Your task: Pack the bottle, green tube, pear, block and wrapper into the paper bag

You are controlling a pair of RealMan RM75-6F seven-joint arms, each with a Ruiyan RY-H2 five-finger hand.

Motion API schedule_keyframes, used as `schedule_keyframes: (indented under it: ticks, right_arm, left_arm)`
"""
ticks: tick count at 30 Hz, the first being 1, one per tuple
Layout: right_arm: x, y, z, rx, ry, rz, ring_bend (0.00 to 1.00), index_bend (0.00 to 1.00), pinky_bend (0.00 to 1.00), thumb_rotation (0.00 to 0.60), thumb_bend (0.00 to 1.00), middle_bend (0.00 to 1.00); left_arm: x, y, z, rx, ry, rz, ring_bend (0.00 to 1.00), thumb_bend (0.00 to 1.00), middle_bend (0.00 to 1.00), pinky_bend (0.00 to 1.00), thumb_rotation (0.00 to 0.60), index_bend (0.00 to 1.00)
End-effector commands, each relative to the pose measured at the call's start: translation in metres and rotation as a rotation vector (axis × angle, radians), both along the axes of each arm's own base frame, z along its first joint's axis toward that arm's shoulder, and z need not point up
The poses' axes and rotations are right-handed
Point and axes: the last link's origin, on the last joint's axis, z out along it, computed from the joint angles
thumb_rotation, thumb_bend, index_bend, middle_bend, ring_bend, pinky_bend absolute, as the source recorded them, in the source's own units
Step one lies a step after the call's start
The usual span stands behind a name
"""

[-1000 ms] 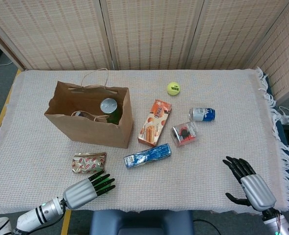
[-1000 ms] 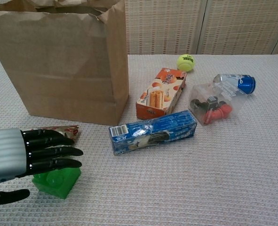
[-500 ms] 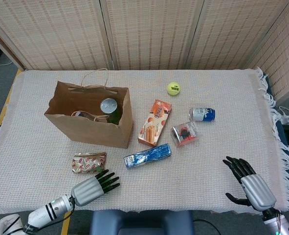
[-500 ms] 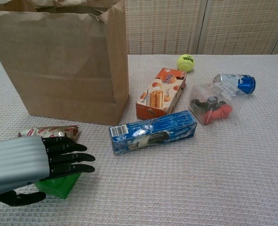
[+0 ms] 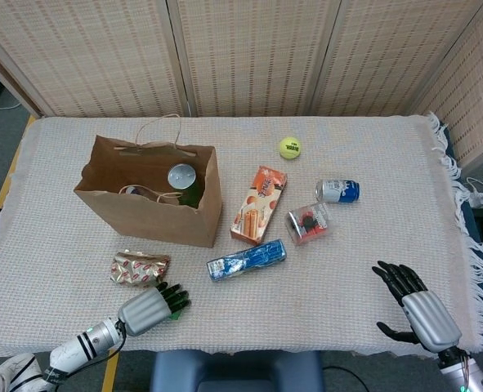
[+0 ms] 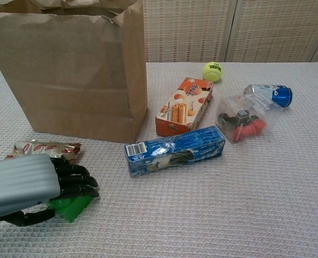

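Observation:
The brown paper bag [image 5: 147, 196] [image 6: 67, 70] stands open at the left, with the green tube with a silver cap [image 5: 181, 176] upright inside it. In front of the bag lies the shiny red-and-gold wrapper [image 5: 139, 268] [image 6: 43, 149]. My left hand [image 5: 147, 309] [image 6: 29, 183] lies just in front of the wrapper, its fingers curled down over the green block [image 6: 70, 207] [image 5: 175, 293] and its thumb at the block's near side. The block rests on the cloth. My right hand [image 5: 417, 312] hovers at the front right, fingers spread, holding nothing. I don't see the pear.
Right of the bag lie an orange snack box [image 5: 258, 204] [image 6: 183, 106], a blue packet [image 5: 246, 260] [image 6: 175, 150], a clear pack with red pieces [image 5: 307, 223] [image 6: 242, 119], a blue can [image 5: 337, 190] [image 6: 269, 94] and a tennis ball [image 5: 289, 147] [image 6: 213, 71]. The table's front edge is close to both hands.
The left hand's fingers went from stretched out flat to curled down around the green block. The wrapper has shifted a little to the left. The right hand has not moved.

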Motion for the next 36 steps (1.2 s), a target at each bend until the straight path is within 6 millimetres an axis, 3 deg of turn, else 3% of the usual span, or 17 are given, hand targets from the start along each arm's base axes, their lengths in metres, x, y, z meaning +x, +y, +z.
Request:
schedule_keyframes:
  ticks: [1, 4, 7, 13, 18, 22, 26, 28, 36]
  right_arm:
    - [0.000, 0.000, 0.000, 0.001, -0.001, 0.000, 0.00, 0.00, 0.03, 0.600, 0.12, 0.00]
    - [0.000, 0.001, 0.000, 0.000, -0.003, 0.000, 0.00, 0.00, 0.03, 0.600, 0.12, 0.00]
    - [0.000, 0.001, 0.001, -0.001, -0.006, 0.000, 0.00, 0.00, 0.03, 0.600, 0.12, 0.00]
    - [0.000, 0.002, 0.001, 0.000, -0.005, 0.004, 0.00, 0.00, 0.03, 0.600, 0.12, 0.00]
    - [0.001, 0.002, 0.000, -0.002, -0.004, 0.005, 0.00, 0.00, 0.03, 0.600, 0.12, 0.00]
    - [0.001, 0.002, 0.000, -0.003, -0.003, 0.008, 0.00, 0.00, 0.03, 0.600, 0.12, 0.00]
    - [0.001, 0.002, -0.001, 0.001, 0.000, 0.007, 0.00, 0.00, 0.03, 0.600, 0.12, 0.00]
    - [0.001, 0.002, -0.002, 0.003, 0.001, 0.007, 0.00, 0.00, 0.03, 0.600, 0.12, 0.00]
    - [0.001, 0.002, -0.002, 0.004, 0.006, 0.003, 0.00, 0.00, 0.03, 0.600, 0.12, 0.00]
  left_arm:
    - [-0.005, -0.002, 0.005, 0.006, 0.002, 0.015, 0.50, 0.62, 0.51, 0.68, 0.600, 0.52]
    - [-0.010, -0.008, 0.016, 0.020, -0.026, 0.034, 0.61, 0.63, 0.63, 0.77, 0.600, 0.64]
    - [-0.012, -0.012, 0.034, 0.053, -0.077, 0.058, 0.63, 0.64, 0.65, 0.77, 0.600, 0.66]
    - [-0.017, -0.011, 0.095, 0.191, -0.219, 0.138, 0.63, 0.64, 0.66, 0.77, 0.600, 0.67]
    - [-0.025, 0.007, 0.147, 0.363, -0.294, 0.210, 0.64, 0.64, 0.66, 0.77, 0.600, 0.67]
    - [-0.025, 0.033, 0.182, 0.503, -0.498, 0.347, 0.64, 0.64, 0.66, 0.76, 0.600, 0.67]
    - [-0.006, 0.060, 0.200, 0.549, -0.862, 0.541, 0.64, 0.64, 0.66, 0.75, 0.600, 0.67]
    - [0.006, 0.071, 0.202, 0.542, -0.961, 0.597, 0.64, 0.64, 0.66, 0.75, 0.600, 0.67]
    - [0.075, 0.121, 0.208, 0.533, -1.053, 0.581, 0.63, 0.64, 0.66, 0.74, 0.600, 0.67]
